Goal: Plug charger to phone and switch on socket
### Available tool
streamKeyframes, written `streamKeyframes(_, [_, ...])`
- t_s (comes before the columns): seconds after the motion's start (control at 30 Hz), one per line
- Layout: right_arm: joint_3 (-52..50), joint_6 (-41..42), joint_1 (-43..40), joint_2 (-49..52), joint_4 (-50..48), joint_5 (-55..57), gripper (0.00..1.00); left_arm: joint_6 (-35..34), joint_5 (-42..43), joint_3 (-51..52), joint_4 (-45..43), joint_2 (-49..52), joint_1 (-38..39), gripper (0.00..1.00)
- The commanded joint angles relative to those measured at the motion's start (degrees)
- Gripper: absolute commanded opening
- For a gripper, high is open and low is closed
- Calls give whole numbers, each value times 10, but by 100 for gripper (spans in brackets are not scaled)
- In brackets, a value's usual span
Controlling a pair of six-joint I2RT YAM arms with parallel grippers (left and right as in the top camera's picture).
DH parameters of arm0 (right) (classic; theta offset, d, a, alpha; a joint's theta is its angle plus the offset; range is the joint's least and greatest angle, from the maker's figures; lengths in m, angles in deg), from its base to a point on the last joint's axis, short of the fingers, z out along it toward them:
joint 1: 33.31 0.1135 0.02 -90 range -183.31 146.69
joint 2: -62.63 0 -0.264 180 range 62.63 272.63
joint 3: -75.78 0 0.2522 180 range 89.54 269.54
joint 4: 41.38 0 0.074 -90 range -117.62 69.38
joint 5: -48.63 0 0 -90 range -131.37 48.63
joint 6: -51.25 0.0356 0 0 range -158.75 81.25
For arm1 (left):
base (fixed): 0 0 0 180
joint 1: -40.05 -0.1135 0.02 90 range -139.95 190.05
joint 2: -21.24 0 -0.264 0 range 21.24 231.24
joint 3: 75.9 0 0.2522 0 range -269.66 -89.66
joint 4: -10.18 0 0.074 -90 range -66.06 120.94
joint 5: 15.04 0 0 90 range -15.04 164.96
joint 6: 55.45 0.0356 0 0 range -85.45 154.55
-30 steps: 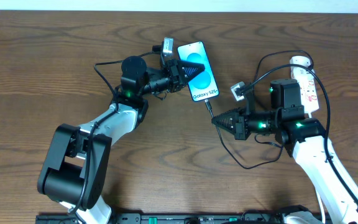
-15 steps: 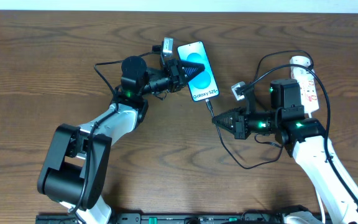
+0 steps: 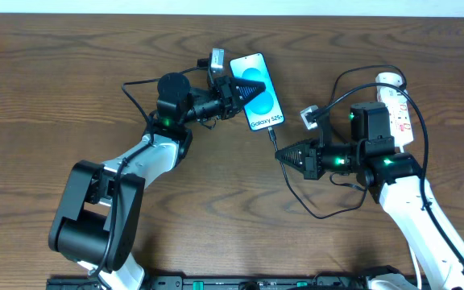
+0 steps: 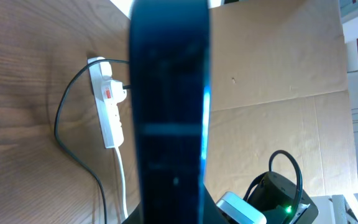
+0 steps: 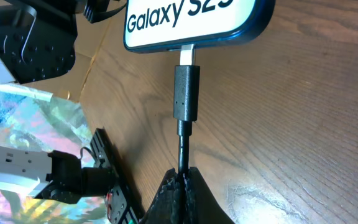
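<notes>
The phone [image 3: 260, 95] is held slightly tilted above the table's middle back, its light blue screen up. My left gripper [image 3: 242, 90] is shut on the phone's left long edge. In the left wrist view the phone's edge [image 4: 169, 112] is a dark blue band filling the middle. My right gripper [image 3: 281, 157] is shut on the charger cable [image 5: 182, 146] just behind its black connector [image 5: 186, 93]. The connector's silver tip [image 5: 188, 55] meets the phone's bottom edge [image 5: 191, 25]. The white socket [image 3: 398, 105] lies at the far right with the charger's white plug in it.
The charger's black cable [image 3: 329, 211] loops loosely on the table beside the right arm and arcs over the socket [image 4: 107, 106]. A white cord [image 4: 123, 180] runs from the socket. Cardboard [image 4: 278, 81] stands at the table's right side.
</notes>
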Motion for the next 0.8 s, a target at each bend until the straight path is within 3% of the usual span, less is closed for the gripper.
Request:
streamKeyframes(0.0, [1, 5, 6, -9, -3, -16, 1, -4, 3, -15, -7, -8, 0, 7])
streamKeyframes(0.77, [1, 26, 6, -9, -6, -26, 1, 0, 10, -15, -7, -8, -6, 8])
